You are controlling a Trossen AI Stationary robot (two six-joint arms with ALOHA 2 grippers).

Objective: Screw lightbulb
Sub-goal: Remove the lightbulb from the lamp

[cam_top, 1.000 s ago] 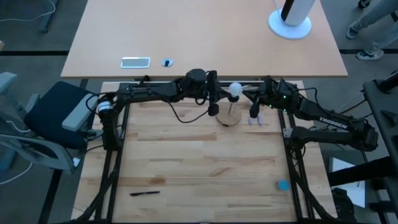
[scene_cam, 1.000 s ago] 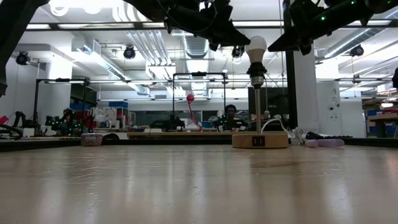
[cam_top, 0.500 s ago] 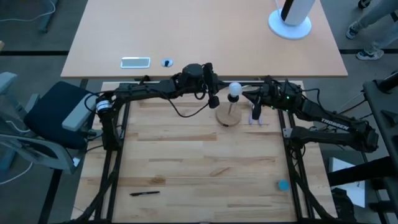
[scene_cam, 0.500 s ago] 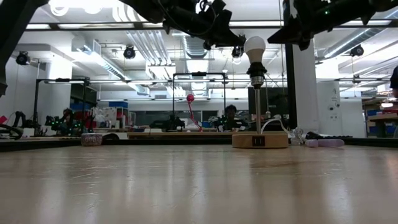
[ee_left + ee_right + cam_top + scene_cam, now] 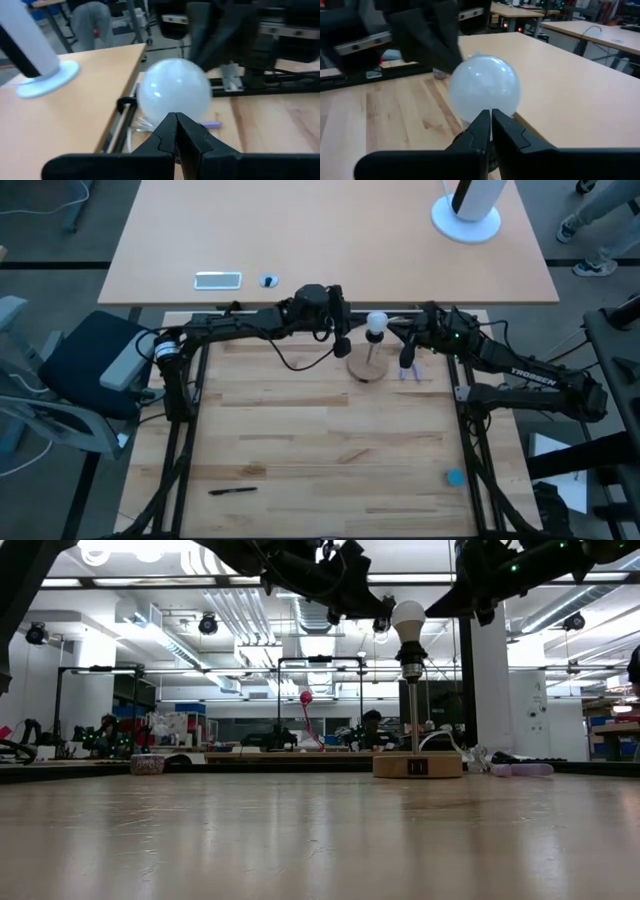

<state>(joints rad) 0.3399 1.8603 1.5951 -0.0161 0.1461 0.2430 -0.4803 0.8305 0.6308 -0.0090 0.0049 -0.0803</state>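
The small white frosted lightbulb [image 5: 376, 323] stands upright in a dark socket on top of a thin post [image 5: 413, 710]. The post rises from a round wooden disc [image 5: 368, 370] near the table's far edge. My left gripper [image 5: 175, 117] is shut, its tips just to the left of the bulb's globe [image 5: 172, 92] at the same height. My right gripper [image 5: 490, 114] is shut as well, its tips close to the globe [image 5: 484, 87] on the right side. Both point nearly level at the bulb [image 5: 408, 616]. My left gripper's shut tips stand right in front of the bulb's round globe, coming level from the table's left; I cannot tell whether they touch it. My right gripper's shut tips come level from the table's right at the globe; I cannot tell whether they touch it either.
A black pen [image 5: 232, 490] lies near the front left and a small blue thing [image 5: 455, 476] near the front right. Small pale and purple bits [image 5: 415, 372] lie beside the disc. On the far desk stand a white-based white cylinder with a black stripe [image 5: 467, 210] and a flat pale device [image 5: 218, 279].
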